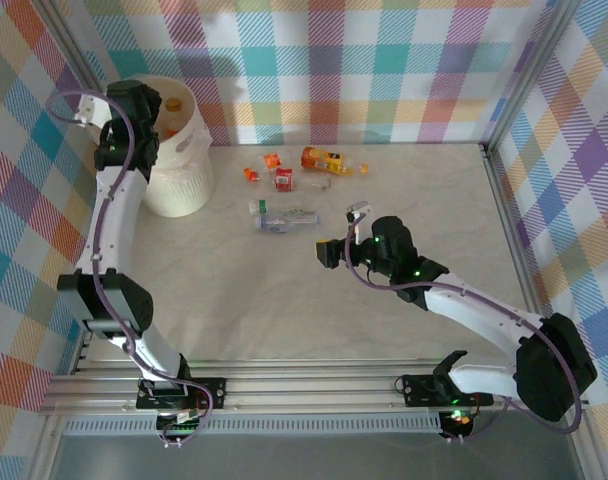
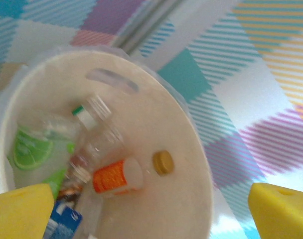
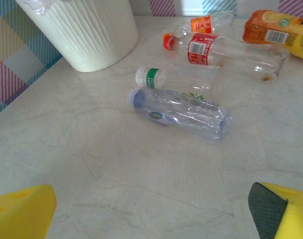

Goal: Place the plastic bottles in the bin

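The cream-white bin (image 1: 181, 185) stands at the far left of the table. My left gripper (image 1: 134, 108) hangs over it, open and holding nothing. In the left wrist view, the left gripper (image 2: 151, 214) looks down into the bin (image 2: 184, 199), where several plastic bottles lie, among them an orange-labelled one (image 2: 116, 177) beside a loose yellow cap (image 2: 163, 162). More plastic bottles lie on the table: a blue-capped clear one (image 3: 181, 114), a green-labelled one (image 3: 176, 77), a red-labelled one (image 3: 226, 52) and an orange juice bottle (image 3: 276, 32). My right gripper (image 1: 342, 232) is open, just near of them.
Checked walls close the table on three sides, with metal posts at the back corners. A small orange-labelled bottle (image 3: 206, 23) lies behind the red-labelled one. Bare marble tabletop (image 1: 284, 310) stretches from the bottles to the arm bases.
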